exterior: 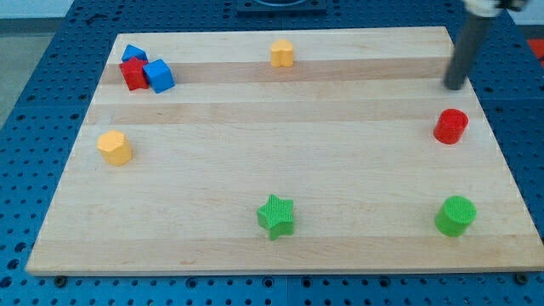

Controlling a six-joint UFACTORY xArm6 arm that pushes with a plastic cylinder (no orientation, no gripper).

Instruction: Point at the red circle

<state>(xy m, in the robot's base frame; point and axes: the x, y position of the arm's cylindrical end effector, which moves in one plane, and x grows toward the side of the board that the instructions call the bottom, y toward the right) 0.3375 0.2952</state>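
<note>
The red circle (450, 126) stands near the board's right edge, at mid height in the view. My tip (455, 87) rests on the board just above it, toward the view's top, with a small gap between them. The dark rod rises from there to the view's top right corner.
A green circle (456, 215) sits at the bottom right and a green star (276, 216) at the bottom middle. A yellow block (282, 53) is at the top middle, another yellow block (114, 147) at the left. Two blue blocks (159, 75) and a red block (133, 74) cluster at the top left.
</note>
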